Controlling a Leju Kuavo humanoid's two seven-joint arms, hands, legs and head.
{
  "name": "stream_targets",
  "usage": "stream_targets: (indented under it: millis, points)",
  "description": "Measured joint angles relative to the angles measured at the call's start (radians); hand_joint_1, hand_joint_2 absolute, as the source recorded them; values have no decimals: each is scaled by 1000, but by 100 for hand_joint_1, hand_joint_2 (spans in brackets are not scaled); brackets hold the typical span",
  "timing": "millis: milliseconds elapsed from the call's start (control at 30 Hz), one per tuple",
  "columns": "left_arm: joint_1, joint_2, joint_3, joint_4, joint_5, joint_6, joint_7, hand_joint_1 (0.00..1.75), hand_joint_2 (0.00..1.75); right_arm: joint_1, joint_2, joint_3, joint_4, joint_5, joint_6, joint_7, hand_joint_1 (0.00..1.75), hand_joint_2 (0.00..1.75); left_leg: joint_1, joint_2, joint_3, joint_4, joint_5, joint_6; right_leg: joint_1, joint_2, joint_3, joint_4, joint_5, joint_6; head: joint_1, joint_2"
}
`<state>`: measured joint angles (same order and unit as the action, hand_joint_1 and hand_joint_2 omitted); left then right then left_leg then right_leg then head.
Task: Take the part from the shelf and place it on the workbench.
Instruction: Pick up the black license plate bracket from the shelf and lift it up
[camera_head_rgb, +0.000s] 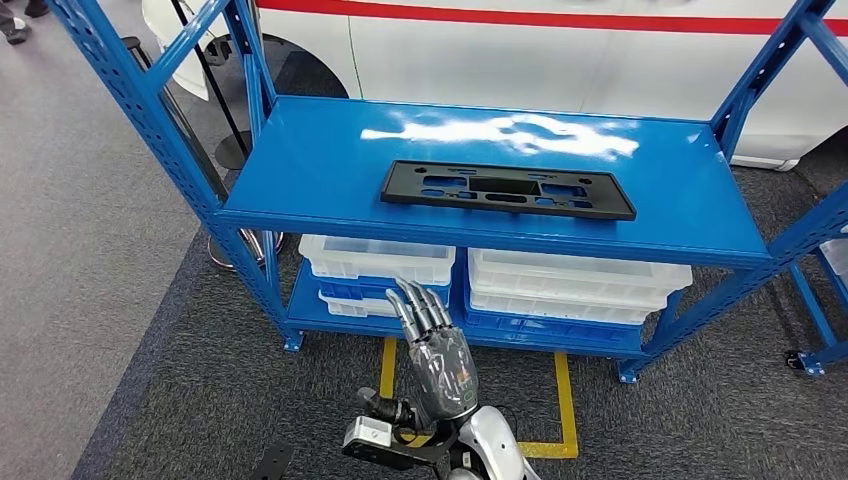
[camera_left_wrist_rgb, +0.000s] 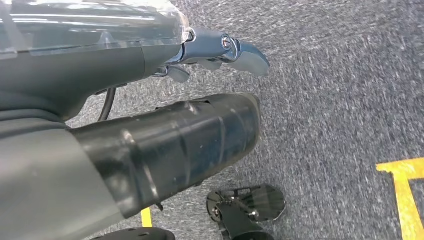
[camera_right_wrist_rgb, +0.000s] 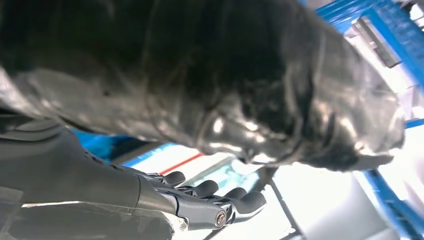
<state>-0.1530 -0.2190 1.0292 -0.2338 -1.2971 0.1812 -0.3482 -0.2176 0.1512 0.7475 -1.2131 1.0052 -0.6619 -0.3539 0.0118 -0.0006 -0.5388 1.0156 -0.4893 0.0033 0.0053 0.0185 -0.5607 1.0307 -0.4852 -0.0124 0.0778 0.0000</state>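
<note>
Right hand (camera_head_rgb: 437, 350) is raised in front of the shelf (camera_head_rgb: 300, 170), fingers straight, spread and holding nothing; it stands near of the lower tier and well short of the top deck. Its fingers (camera_right_wrist_rgb: 210, 189) appear in the right wrist view, extended with the blue frame beyond. Left hand (camera_left_wrist_rgb: 150, 100) hangs over the grey carpet (camera_left_wrist_rgb: 340, 100), thumb and fingers (camera_left_wrist_rgb: 235, 50) parted and holding nothing.

The part (camera_head_rgb: 508, 189), a flat black perforated plate, lies flat on the top deck, about centre and slightly right, untouched.

Judgement: the step in hand is the approach; no grasp is begun. The next move calls for the right hand to rise above the near edge of the deck, travel far and slightly right, and take the plate by its near long edge. A flat plate lying flush offers little purchase; fingers may slide it rather than lift it.

Surroundings: clear plastic bins (camera_head_rgb: 570, 285) fill the lower tiers. Blue uprights (camera_head_rgb: 160, 110) flank the deck left and right. A white vehicle body (camera_head_rgb: 560, 50) stands beyond. Yellow floor tape (camera_head_rgb: 567, 410) lies near the shelf's base. The workbench here is the blue shelf.
</note>
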Motion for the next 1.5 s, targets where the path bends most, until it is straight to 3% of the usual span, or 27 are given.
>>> stream_targets:
  millis: [100, 233, 467, 833, 933, 1000, 1067, 1133, 1167, 1200, 1233, 1300, 1333, 1400, 1500]
  points:
    - [-1, 0, -7, 0, -4, -21, -7, 0, 0, -16, -8, 39, -8, 14, -5, 8, 0, 0, 0, 0, 0, 0, 0, 0, 0, 0, 0, 0, 0, 0, 0, 0]
    - [-4, 0, -13, 1, -6, -79, -26, 0, 0, -51, -13, 85, -40, 16, 2, 19, 0, 175, 0, 0, 0, 0, 0, 0, 0, 0, 0, 0, 0, 0, 0, 0]
    - [-3, 1, -26, 2, -4, -147, -60, 0, 0, -85, -23, 124, -62, 10, 15, 43, 0, 175, 0, 0, 0, 0, 0, 0, 0, 0, 0, 0, 0, 0, 0, 0]
    - [0, 12, -30, 2, 26, -162, -77, 0, 0, -83, -39, 126, -60, 15, 2, 65, 0, 175, -2, -2, -3, 5, -1, 2, -4, 0, -1, -2, 2, 3, 0, 0]
    - [1, 16, -30, 2, 29, -156, -80, 0, 0, -75, -45, 125, -60, 16, -6, 68, 0, 175, -5, -2, -3, 3, -1, 7, -7, 0, 0, -5, 4, 8, 0, 0]
    - [2, 16, -31, 2, 30, -154, -80, 0, 0, -70, -49, 122, -62, 17, -9, 70, 0, 175, 2, 1, 4, -13, 7, 17, -6, -1, -2, -1, -1, 14, 0, 0]
    - [3, 16, -31, 3, 30, -153, -80, 0, 0, -66, -52, 118, -64, 17, -14, 73, 0, 175, 10, 5, 12, -29, 14, 26, -7, -5, -35, 68, -38, 21, 1, 0]
    - [5, 16, -32, 3, 30, -152, -80, 0, 0, -61, -58, 115, -64, 18, -16, 75, 0, 175, 11, 7, 14, -30, 13, 28, -15, -6, -109, 199, -92, 29, 1, 0]
    - [7, 16, -32, 4, 30, -152, -80, 0, 0, -56, -61, 114, -63, 18, -17, 76, 0, 175, 12, 8, 15, -29, 11, 27, -19, -7, -141, 250, -102, 34, 1, 0]
    - [8, 16, -32, 4, 30, -152, -80, 0, 0, -52, -64, 113, -63, 18, -17, 76, 0, 175, 13, 8, 17, -29, 7, 24, -24, -8, -159, 270, -94, 38, 1, 0]
    - [10, 16, -32, 5, 30, -152, -80, 0, 0, -50, -66, 113, -63, 18, -17, 76, 0, 175, 16, 8, 22, -27, 2, 19, -28, -9, -156, 249, -64, 41, 1, 0]
    - [11, 16, -32, 5, 30, -152, -79, 0, 0, -47, -69, 112, -63, 18, -18, 76, 0, 175, 24, 6, 36, -24, -12, 6, -35, -15, -104, 123, 16, 49, 1, 0]
    - [10, 17, -32, 6, 30, -152, -79, 0, 0, -47, -70, 111, -64, 19, -20, 76, 0, 175, 24, 6, 40, -20, -20, -3, -34, -17, -78, 63, 40, 49, 2, 0]
    - [9, 17, -32, 6, 32, -152, -77, 0, 0, -43, -72, 107, -65, 19, -23, 77, 0, 175, 22, 6, 43, -18, -28, -17, -28, -18, -59, 16, 42, 39, 3, 0]
    - [8, 17, -32, 6, 33, -152, -74, 0, 0, -38, -74, 101, -73, 19, -26, 79, 0, 175, 24, 8, 47, -19, -38, -33, -26, -13, -56, 14, 32, 12, 1, 0]
